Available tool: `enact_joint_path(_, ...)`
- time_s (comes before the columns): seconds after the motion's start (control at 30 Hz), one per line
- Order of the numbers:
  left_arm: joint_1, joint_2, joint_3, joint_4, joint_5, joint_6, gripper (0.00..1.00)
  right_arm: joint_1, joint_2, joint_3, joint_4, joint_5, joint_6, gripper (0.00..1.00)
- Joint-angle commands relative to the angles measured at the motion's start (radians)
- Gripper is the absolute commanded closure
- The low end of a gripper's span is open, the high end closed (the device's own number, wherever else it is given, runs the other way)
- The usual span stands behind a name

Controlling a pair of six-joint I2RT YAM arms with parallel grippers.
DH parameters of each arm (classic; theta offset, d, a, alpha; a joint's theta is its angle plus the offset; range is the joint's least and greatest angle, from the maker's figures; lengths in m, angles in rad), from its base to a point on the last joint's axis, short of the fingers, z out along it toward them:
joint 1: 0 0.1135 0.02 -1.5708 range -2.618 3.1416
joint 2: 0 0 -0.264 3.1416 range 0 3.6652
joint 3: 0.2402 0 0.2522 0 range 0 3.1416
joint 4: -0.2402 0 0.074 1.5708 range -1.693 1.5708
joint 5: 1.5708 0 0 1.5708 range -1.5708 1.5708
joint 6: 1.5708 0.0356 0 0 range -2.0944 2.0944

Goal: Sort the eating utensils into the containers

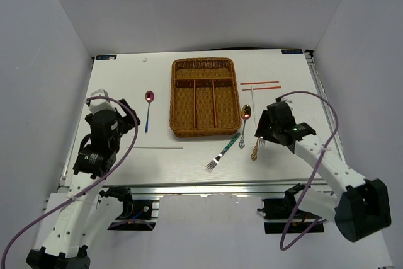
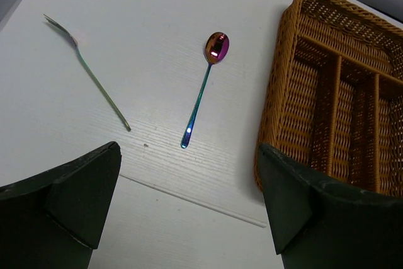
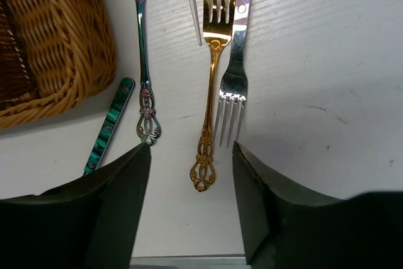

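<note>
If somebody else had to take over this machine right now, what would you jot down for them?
Left gripper: open, empty, above the table near the purple spoon, left of the wicker tray.
Right gripper: open, empty, above the gold fork and silver fork, right of the tray.
Also loose on the table: ornate spoon, green-handled fork, red chopsticks, another fork far left.
Done: nothing; the tray slots look empty.
Left: every utensil.
</note>
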State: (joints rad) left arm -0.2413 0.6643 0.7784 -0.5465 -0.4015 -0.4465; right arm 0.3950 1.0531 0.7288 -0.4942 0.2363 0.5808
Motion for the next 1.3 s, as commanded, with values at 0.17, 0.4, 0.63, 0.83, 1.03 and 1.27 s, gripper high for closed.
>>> enact_joint_path(0.17,-0.003,0.023,-0.004,0.0,0.03,-0.001,0.02,0.044,0.197,-0.02,0.141,0.047,0.022,0.56)
enact_joint_path(0.4,-0.004,0.031,-0.002,0.0,0.035,0.0,0.02,0.044,0.375,0.052,0.161,0.093,-0.007,0.59)
enact_joint_path(0.63,-0.007,0.031,-0.004,0.003,0.044,0.003,0.02,0.042,0.447,0.086,0.18,0.118,-0.03,0.6)
enact_joint_path(0.83,-0.01,0.032,-0.004,0.003,0.05,0.005,0.02,0.042,0.435,0.112,0.16,0.143,-0.032,0.61)
enact_joint_path(1.03,-0.012,0.034,-0.004,0.003,0.055,0.006,0.02,0.039,0.441,0.13,0.161,0.136,-0.052,0.61)
enact_joint_path(1.27,-0.013,0.032,-0.004,0.003,0.055,0.006,0.02,0.034,0.505,0.146,0.154,0.13,-0.042,0.61)
